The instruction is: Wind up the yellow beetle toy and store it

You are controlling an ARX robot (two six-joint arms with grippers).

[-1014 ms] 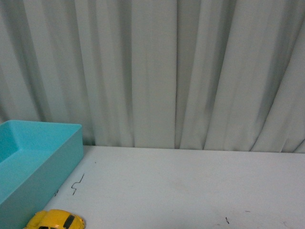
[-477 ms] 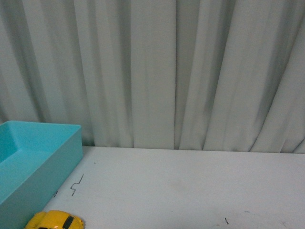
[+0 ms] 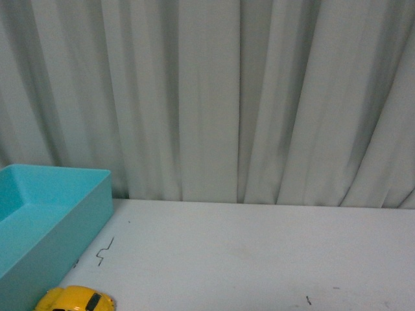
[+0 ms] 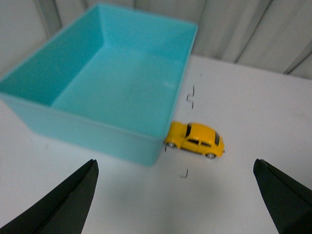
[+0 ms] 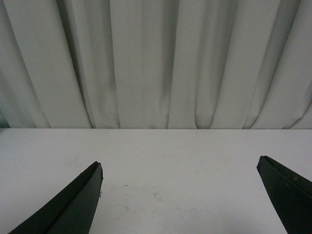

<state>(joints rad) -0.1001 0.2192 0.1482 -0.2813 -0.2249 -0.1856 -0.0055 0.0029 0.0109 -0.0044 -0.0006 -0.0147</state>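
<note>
Yellow beetle toy (image 4: 195, 140) beyond spread left jaws.

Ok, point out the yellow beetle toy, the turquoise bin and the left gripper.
yellow beetle toy (image 4: 196, 140): left wrist view, on its yellow side.
turquoise bin (image 4: 97, 134): left wrist view, on the outer wall facing the camera.
left gripper (image 4: 175, 162): left wrist view, midway between its open fingers.

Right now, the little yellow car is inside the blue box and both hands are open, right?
Not quite. The yellow beetle toy is outside the blue box, on the table right by its corner, as the left wrist view shows. The left hand and right hand are open.
</note>
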